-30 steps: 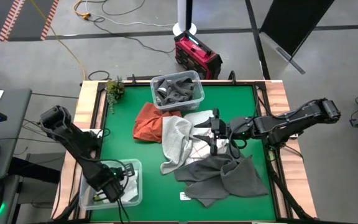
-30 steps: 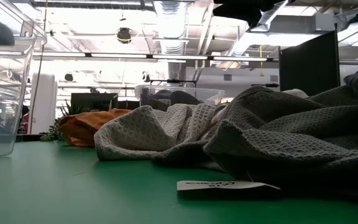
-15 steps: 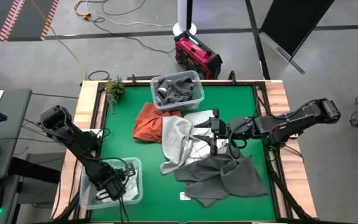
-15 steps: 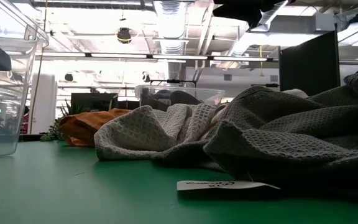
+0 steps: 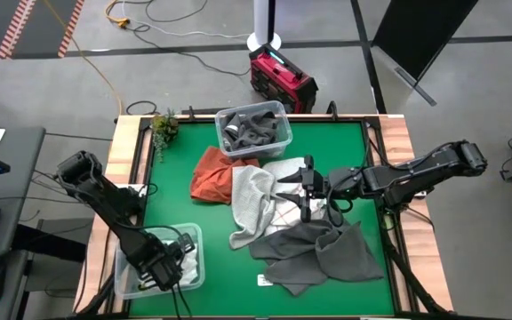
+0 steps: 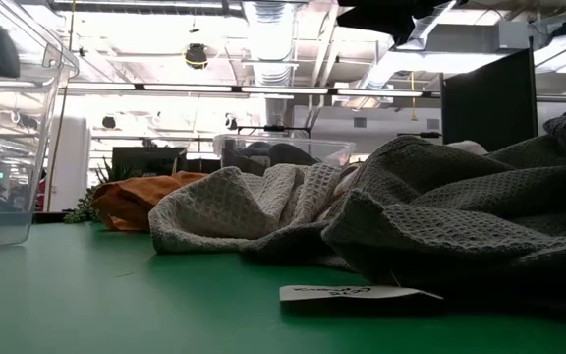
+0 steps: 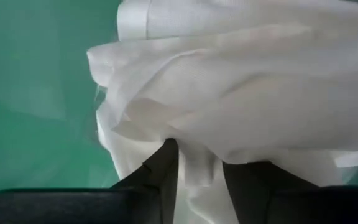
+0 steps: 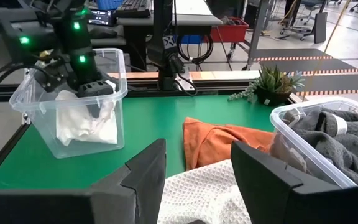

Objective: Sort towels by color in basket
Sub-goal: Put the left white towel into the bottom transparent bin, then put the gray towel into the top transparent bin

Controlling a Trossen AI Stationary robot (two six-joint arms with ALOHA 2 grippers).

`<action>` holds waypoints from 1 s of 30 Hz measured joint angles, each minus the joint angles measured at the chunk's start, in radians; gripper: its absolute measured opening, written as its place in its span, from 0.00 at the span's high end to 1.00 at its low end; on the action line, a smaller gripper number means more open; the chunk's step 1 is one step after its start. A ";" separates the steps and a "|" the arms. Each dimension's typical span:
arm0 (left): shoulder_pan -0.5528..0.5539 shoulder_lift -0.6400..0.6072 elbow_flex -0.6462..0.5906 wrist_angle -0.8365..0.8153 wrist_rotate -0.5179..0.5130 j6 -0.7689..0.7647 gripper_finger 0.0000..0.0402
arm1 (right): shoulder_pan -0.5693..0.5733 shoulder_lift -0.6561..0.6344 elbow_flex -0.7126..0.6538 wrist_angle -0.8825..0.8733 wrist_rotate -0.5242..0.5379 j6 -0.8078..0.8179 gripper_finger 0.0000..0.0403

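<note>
At the table's near-left corner, my left gripper [image 5: 160,265] was down inside the clear bin [image 5: 128,283], its fingers [image 7: 160,171] parted with a fold of the white towel [image 7: 241,87] sagging between them; I could not tell whether the cloth was fully free of the pads. The towel lay bunched in that bin with no clear long axis, a crumpled heap rather than a strip. My worry there: if a fold was caught on a finger when I lifted, I judged it could ride up and spill back over the bin's rim.

Toward the middle, the rust-orange towel [image 5: 212,173] lay crumpled, just beside the far bin [image 5: 282,116] already holding dark grey towels [image 5: 254,129]. The light grey waffle towel [image 5: 249,203] ran lengthwise from the far bin toward the near edge, draped partly over the white towel with red grid lines [image 5: 284,212].

On the right, my right gripper [image 5: 308,191] hovered over that pile with jaws spread and nothing in them. The big dark grey towel [image 5: 323,253] sprawled toward the near-right corner. With the cloths overlapping, I judged a pinch there might take two towels at once.
</note>
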 joint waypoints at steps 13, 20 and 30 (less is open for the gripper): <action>0.005 -0.001 0.182 -0.277 -0.009 -0.109 0.62 | 0.011 0.000 0.000 -0.005 0.000 -0.003 0.47; 0.048 -0.024 0.311 -0.296 -0.033 -0.207 0.68 | 0.008 0.000 0.000 -0.005 0.000 -0.003 0.47; 0.122 -0.099 0.468 -0.211 -0.582 -0.131 0.76 | -0.016 0.000 0.000 -0.058 -0.001 0.003 0.47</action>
